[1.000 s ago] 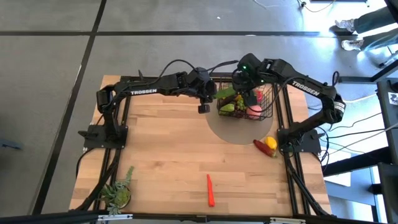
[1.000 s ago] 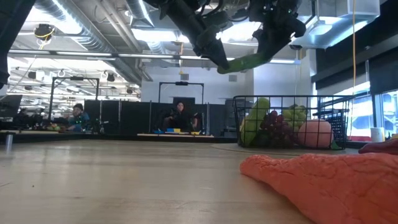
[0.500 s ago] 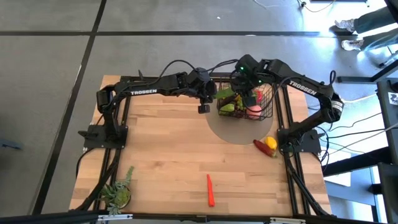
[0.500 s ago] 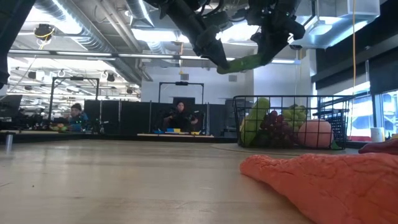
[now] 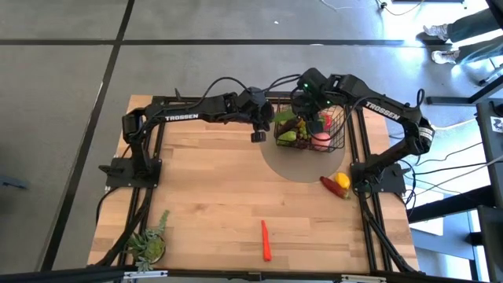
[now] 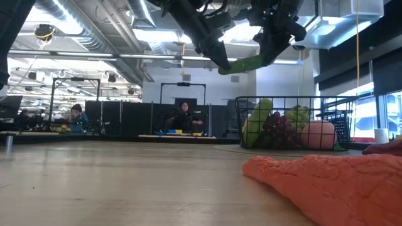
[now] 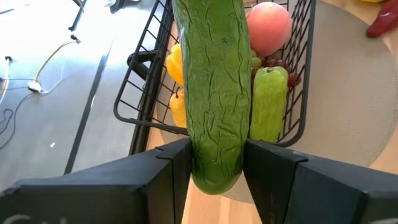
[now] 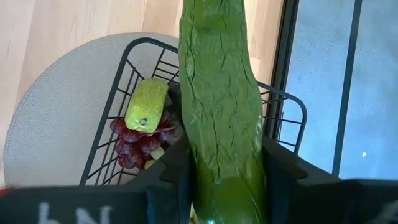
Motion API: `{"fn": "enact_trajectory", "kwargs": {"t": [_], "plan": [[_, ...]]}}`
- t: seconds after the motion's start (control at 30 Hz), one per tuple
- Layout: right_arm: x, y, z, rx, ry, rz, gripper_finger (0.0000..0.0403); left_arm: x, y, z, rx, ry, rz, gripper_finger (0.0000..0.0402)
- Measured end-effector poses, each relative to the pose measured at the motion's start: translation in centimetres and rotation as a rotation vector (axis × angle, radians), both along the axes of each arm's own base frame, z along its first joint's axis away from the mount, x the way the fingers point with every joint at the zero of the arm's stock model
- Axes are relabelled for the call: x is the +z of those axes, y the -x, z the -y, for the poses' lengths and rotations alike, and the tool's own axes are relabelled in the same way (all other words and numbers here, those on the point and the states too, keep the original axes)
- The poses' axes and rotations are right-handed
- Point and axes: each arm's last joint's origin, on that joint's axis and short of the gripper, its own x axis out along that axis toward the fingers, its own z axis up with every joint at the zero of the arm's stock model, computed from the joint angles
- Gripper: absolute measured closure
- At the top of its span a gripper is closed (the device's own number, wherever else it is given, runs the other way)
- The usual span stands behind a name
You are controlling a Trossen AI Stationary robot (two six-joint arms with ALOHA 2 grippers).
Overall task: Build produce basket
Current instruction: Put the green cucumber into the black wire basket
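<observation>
Cucumber [image 7: 214,93] held aloft above basket [image 5: 339,134], pinched at opposite ends by left tool [image 7: 214,165] and right tool [image 8: 224,168]. Handover step, judged: left should release first, then right lowers cucumber beside grapes [image 8: 140,144], clear of rim.

A wrinkled green cucumber [image 7: 214,93], pink peach [image 7: 268,28], dark red grapes [image 8: 140,142], black wire-mesh basket [image 8: 106,143].

Robotics lab: open hall, exposed ceiling ducts [image 6: 75,28], more rigs [image 6: 182,110] with seated people [image 6: 183,117] behind, concrete floor [image 5: 63,79].
</observation>
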Motion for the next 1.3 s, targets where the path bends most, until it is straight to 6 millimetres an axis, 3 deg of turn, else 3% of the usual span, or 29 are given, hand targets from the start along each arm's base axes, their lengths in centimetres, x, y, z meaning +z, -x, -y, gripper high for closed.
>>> {"fn": "enact_trajectory", "kwargs": {"t": [0.47, 0.7, 1.3], "plan": [[0.0, -0.1, 0.1, -0.007, 0.003, 0.01, 0.0281, 0.3, 0.1, 0.0, 0.043, -0.055, -0.009, 0.0272], [0.0, 0.0, 0.0, -0.052, -0.004, 0.004, 0.0281, 0.7, 0.4, 1.2, 0.033, -0.061, -0.028, 0.0271], [-0.1, 1.3, -0.6, -0.171, -0.086, -0.109, 0.0281, -0.1, 2.0, 2.1, 0.184, 0.056, -0.152, 0.0271]]}}
